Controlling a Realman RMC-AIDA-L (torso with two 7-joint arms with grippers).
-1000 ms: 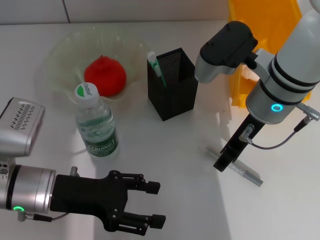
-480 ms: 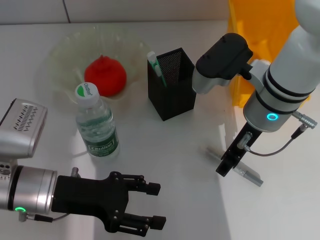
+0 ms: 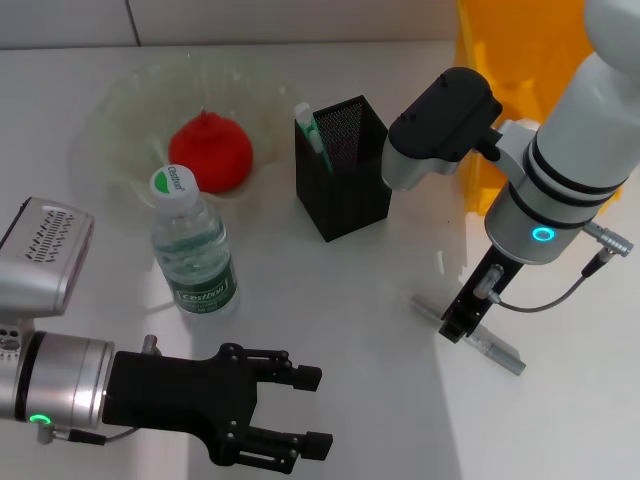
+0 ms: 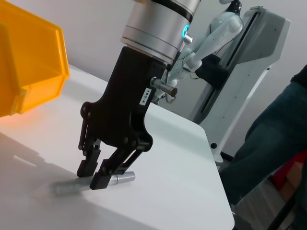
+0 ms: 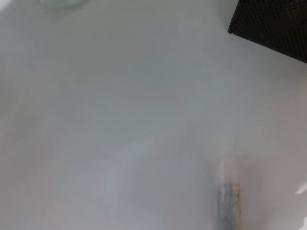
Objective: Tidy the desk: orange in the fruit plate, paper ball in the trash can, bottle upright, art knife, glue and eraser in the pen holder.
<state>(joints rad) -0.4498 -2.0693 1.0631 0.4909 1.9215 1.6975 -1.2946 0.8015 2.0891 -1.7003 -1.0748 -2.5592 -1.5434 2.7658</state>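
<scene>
The left gripper (image 3: 300, 408) is hovering nearest the robot with its fingers spread wide and gripping nothing, just ahead of it the bottle (image 3: 193, 249) is standing upright on the desk (image 3: 330, 300). Off to the right, the right gripper (image 4: 96, 173) is reaching down with its fingers parted narrowly astride the art knife (image 3: 480, 335), which is lying flat. Farther back the black pen holder (image 3: 345, 167) is holding a glue stick (image 3: 310, 128), the orange (image 3: 210, 150) is sitting in the fruit plate (image 3: 120, 110), and the yellow trash can (image 3: 525, 60) is standing at the far right.

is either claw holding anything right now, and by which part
Nothing is held. The right claw is open, astride the art knife lying on the desk; the left claw is open and empty.
</scene>
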